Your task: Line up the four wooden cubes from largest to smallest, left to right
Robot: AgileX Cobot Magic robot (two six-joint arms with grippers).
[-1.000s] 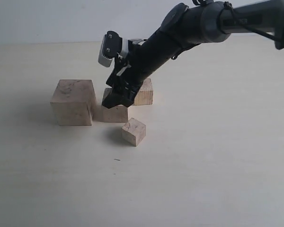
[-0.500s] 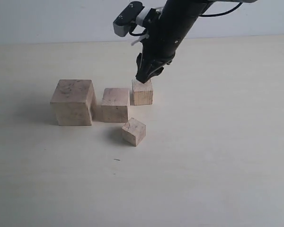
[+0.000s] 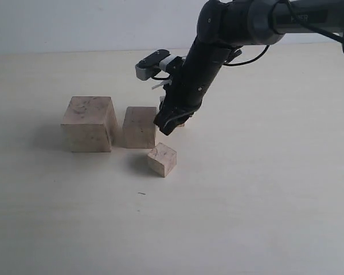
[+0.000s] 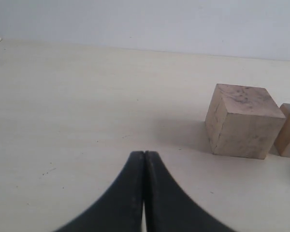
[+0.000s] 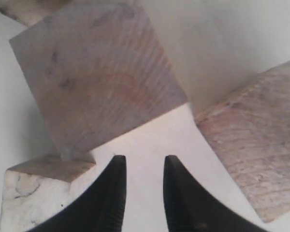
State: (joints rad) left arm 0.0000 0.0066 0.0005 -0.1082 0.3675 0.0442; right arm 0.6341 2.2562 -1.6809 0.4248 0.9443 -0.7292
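Wooden blocks on my counter [image 3: 264,200]: the largest cube [image 3: 89,123], the second cube [image 3: 139,127] just beside it, and the smallest cube [image 3: 162,159] farther off, towards the camera. My right gripper [image 3: 165,128] is low beside the second cube, fingers slightly apart and empty. The left gripper [image 4: 144,162] has its fingers together.

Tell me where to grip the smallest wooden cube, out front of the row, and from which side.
Come from above, fingers on two opposite side faces of the smallest cube. It sits flat but turned askew to the row, so turn the wrist to match. It stands apart from the second cube, so either pair looks free.
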